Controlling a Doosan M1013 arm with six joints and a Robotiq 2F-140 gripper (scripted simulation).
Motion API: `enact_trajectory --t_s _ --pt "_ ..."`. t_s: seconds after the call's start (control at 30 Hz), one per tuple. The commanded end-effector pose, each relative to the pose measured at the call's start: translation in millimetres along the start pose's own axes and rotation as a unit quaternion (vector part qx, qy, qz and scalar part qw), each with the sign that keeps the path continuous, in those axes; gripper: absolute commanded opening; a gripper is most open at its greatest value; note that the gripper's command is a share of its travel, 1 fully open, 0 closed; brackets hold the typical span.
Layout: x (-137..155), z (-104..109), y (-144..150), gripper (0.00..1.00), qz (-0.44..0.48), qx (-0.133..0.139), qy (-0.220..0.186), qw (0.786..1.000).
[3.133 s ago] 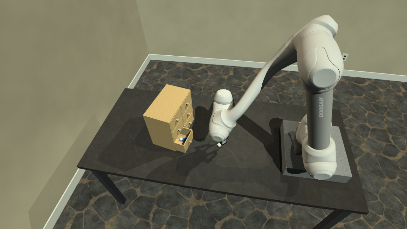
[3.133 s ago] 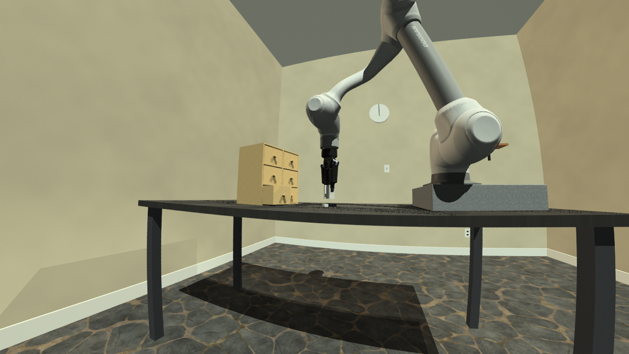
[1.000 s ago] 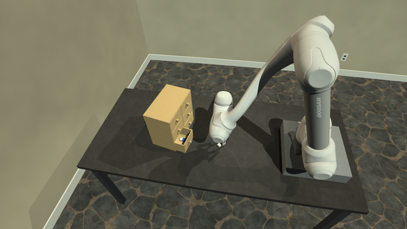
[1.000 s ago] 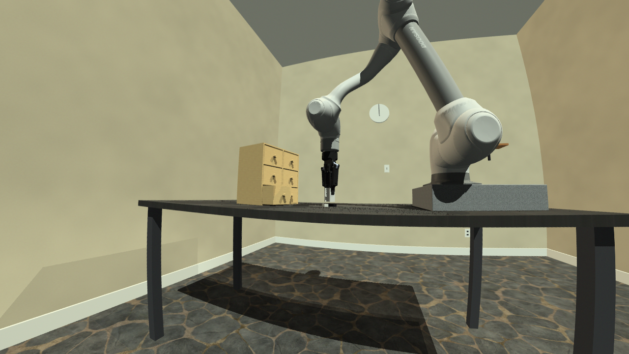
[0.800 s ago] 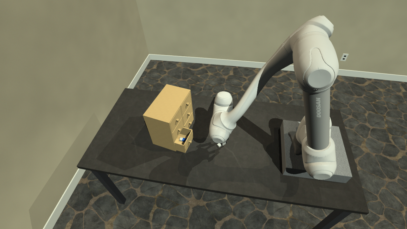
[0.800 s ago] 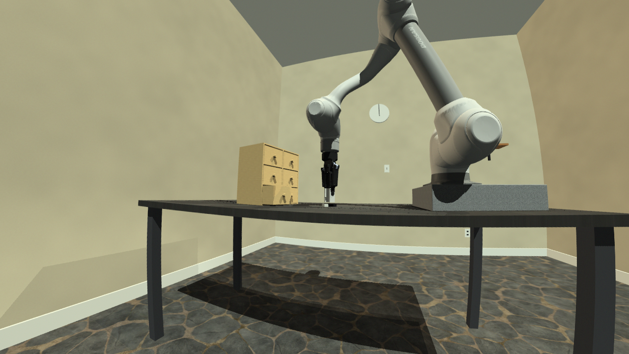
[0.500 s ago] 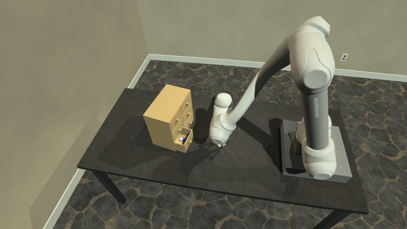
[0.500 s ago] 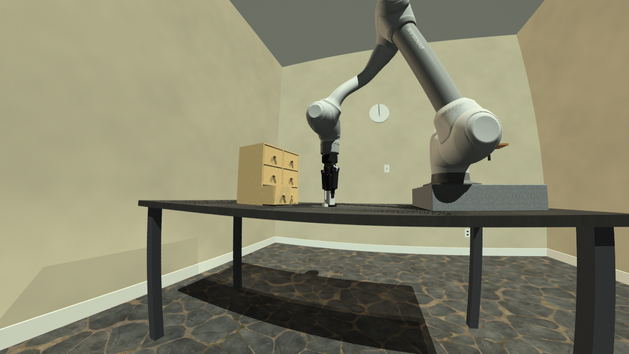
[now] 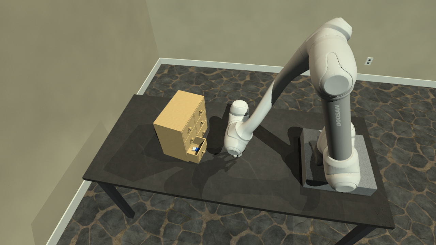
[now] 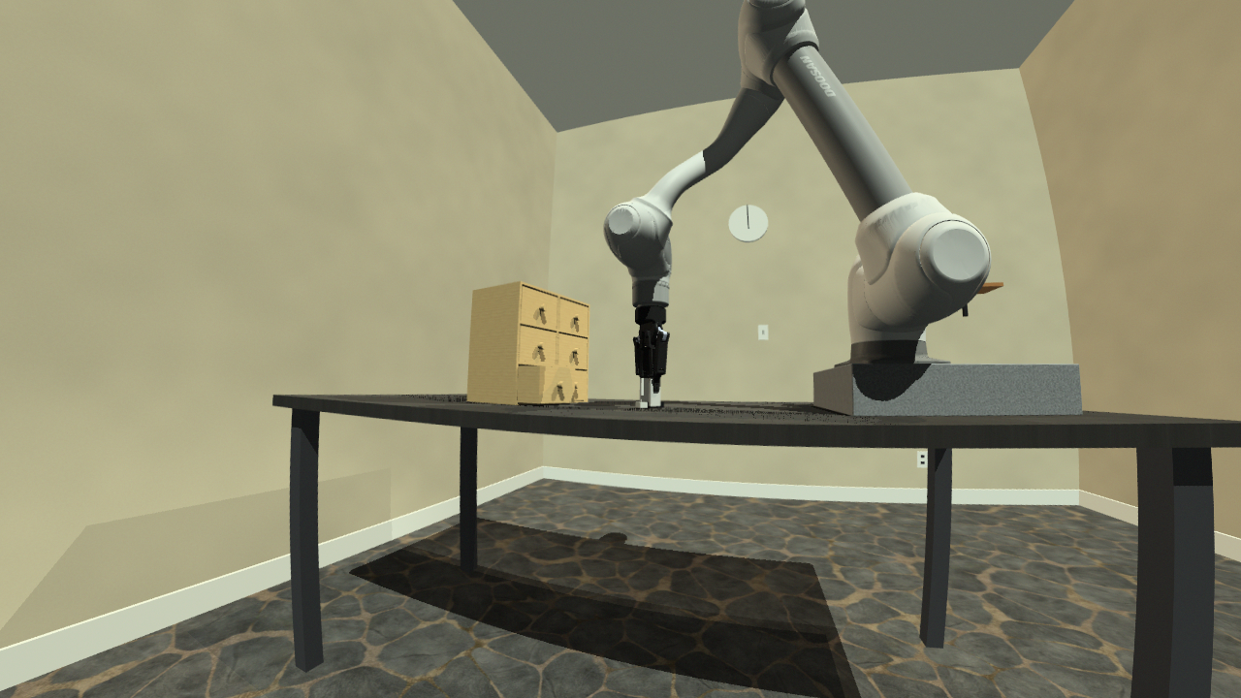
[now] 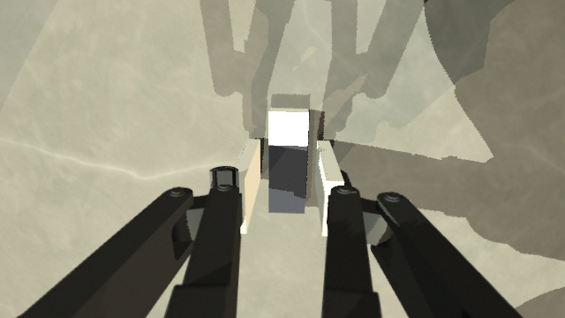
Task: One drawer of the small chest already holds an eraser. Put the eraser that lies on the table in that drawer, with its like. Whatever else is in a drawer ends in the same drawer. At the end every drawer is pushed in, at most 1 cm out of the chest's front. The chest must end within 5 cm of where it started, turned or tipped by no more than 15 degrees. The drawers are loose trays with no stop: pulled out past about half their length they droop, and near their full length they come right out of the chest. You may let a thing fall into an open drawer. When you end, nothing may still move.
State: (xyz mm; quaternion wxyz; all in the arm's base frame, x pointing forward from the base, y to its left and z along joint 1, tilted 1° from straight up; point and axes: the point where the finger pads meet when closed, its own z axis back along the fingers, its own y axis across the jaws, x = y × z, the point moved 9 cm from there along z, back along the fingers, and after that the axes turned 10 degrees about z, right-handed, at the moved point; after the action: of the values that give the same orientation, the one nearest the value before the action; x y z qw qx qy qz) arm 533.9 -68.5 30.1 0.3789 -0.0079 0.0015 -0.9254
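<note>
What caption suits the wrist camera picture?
Gripper straddling a white-and-dark eraser on the table, a pad on each side, not yet squeezing.

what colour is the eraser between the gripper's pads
White at one end, dark blue-grey along the rest; the eraser shows best in the wrist view.
</note>
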Motion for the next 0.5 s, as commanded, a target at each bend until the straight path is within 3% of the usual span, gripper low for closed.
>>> enact_trajectory --t_s 0.0,0.23,0.27,0.47 --pt "2.0 -2.9 -1.1 0.23 -0.001 -0.001 0.001 1.000" --pt "2.0 -2.9 -1.1 0.23 -0.001 -0.001 0.001 1.000" --pt "2.0 -2.9 -1.1 0.11 -0.001 -0.001 0.001 1.000" --pt "2.0 -2.9 -1.1 0.11 -0.001 -0.001 0.001 1.000"
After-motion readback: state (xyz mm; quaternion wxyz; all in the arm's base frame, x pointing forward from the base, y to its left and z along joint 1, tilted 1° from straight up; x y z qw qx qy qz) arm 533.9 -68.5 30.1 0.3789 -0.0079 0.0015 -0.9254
